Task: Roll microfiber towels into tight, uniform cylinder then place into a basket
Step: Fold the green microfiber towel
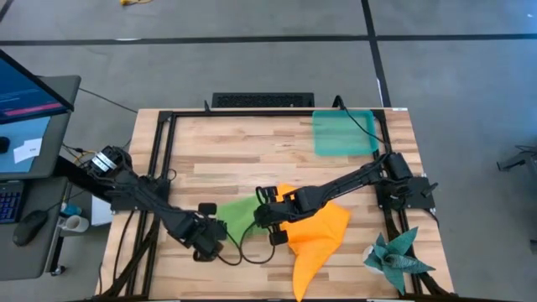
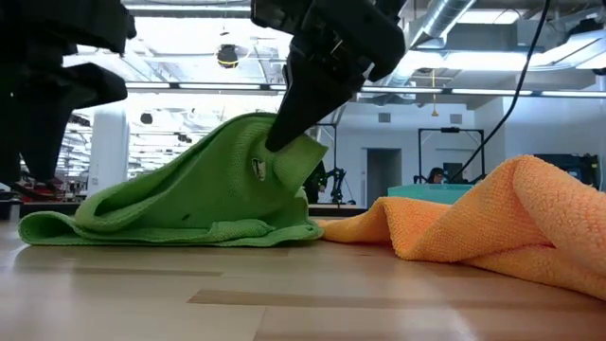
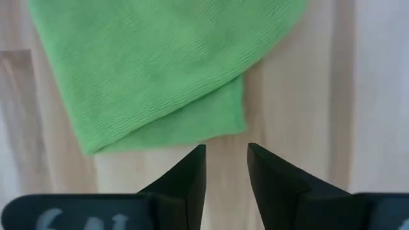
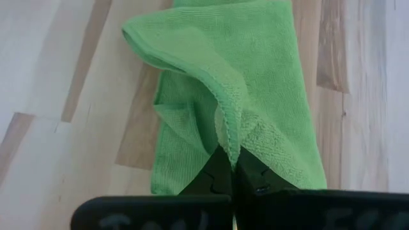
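1. Nearest the front edge of the table (image 1: 252, 151), bare wood runs in front of the green towel, but the orange towel's point reaches that edge, so there is no free room in front of it.
2. The left gripper (image 1: 210, 237) sits low near the front left. Its jaws stand apart with a narrow gap between them and nothing in it, and their tips are just short of the green towel (image 3: 160, 70), not touching it.
3. That lime green towel lies folded over itself near the table's middle, its folded edge and one corner facing the left gripper, with bare wood on either side of the corner.
4. The right gripper (image 1: 264, 214) reaches in from the right side and is clenched on a fold of the green towel, pinching the hemmed edge so the cloth stands up in a peak above the rest, which lies flat on the wood.
5. Just beside it, on the right, the orange towel (image 1: 319, 239) lies crumpled and loose, one point trailing toward the front edge; from above, it seems to touch the green one, though the arm hides the meeting line.
6. At the front right corner lies a dark teal spiky potted plant, well apart from the grippers.
7. Farthest off, at the back right corner, the teal-green basket (image 1: 344, 132) sits empty, with open wood between it and the towels.
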